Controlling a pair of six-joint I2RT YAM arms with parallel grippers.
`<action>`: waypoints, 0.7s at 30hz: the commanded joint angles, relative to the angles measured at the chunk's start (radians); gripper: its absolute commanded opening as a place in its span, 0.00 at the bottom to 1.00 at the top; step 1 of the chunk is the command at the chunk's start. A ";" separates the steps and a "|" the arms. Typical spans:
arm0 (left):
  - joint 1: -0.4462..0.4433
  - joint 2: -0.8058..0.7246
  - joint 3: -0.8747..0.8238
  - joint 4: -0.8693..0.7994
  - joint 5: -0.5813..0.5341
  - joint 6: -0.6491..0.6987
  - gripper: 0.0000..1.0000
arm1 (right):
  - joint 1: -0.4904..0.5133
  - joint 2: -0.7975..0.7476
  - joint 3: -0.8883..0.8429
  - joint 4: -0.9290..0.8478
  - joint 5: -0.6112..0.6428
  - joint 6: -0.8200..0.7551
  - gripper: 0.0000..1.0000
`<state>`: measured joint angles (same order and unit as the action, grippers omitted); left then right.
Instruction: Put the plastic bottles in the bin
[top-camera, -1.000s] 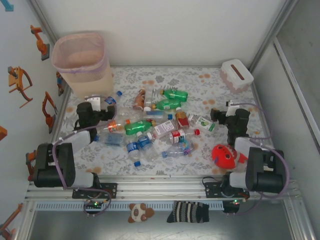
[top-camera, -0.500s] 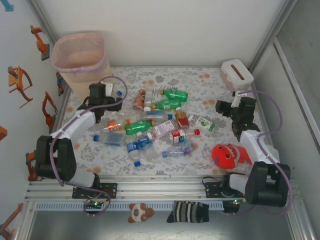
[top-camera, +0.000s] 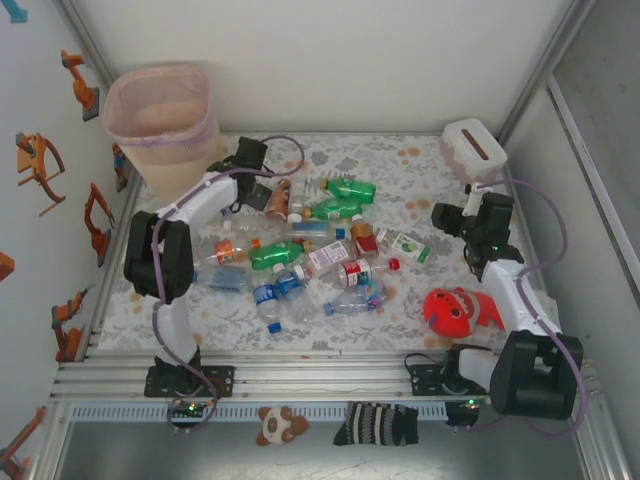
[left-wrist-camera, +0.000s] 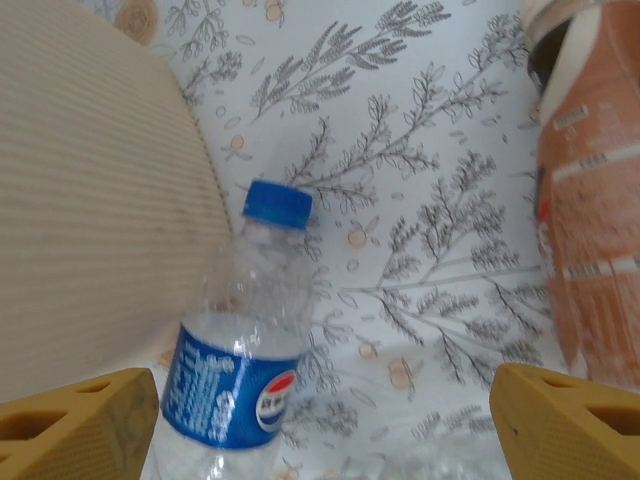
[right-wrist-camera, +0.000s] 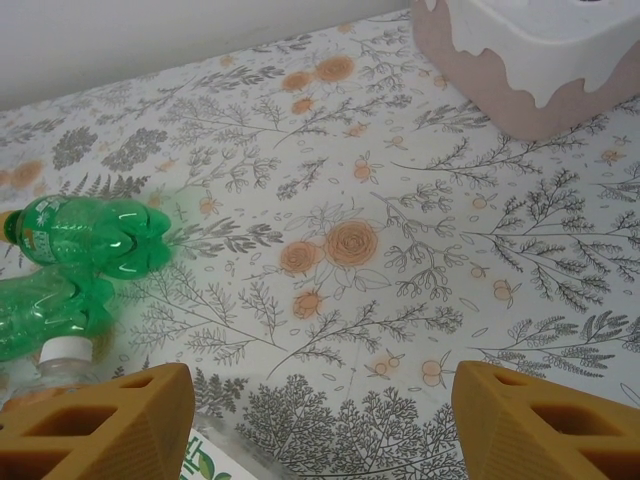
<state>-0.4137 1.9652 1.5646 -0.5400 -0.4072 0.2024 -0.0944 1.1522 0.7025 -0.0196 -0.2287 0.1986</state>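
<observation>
Now you are at the pick step, with the bottles on the floral mat; bin (top-camera: 165, 150), perforated translucent pink, far left; left gripper (left-wrist-camera: 325, 435) spread wide above a crinkled clear bottle (left-wrist-camera: 240, 360) with a blue cap, just beside the bin; next, close squarely on its soft body; right gripper (right-wrist-camera: 320, 430) apart, empty, near glossy green bottles (right-wrist-camera: 90, 235)
</observation>
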 joint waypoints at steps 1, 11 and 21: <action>0.000 0.091 0.114 -0.119 -0.093 0.041 0.82 | -0.003 -0.032 0.029 -0.017 -0.007 -0.005 0.67; -0.003 0.310 0.358 -0.170 -0.185 0.139 0.66 | -0.004 -0.047 0.034 -0.032 0.014 -0.005 0.67; -0.002 0.439 0.471 -0.158 -0.223 0.206 0.56 | -0.003 -0.050 0.040 -0.043 0.025 -0.010 0.66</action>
<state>-0.4137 2.3836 2.0071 -0.6731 -0.6018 0.3698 -0.0944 1.1233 0.7116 -0.0563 -0.2184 0.1978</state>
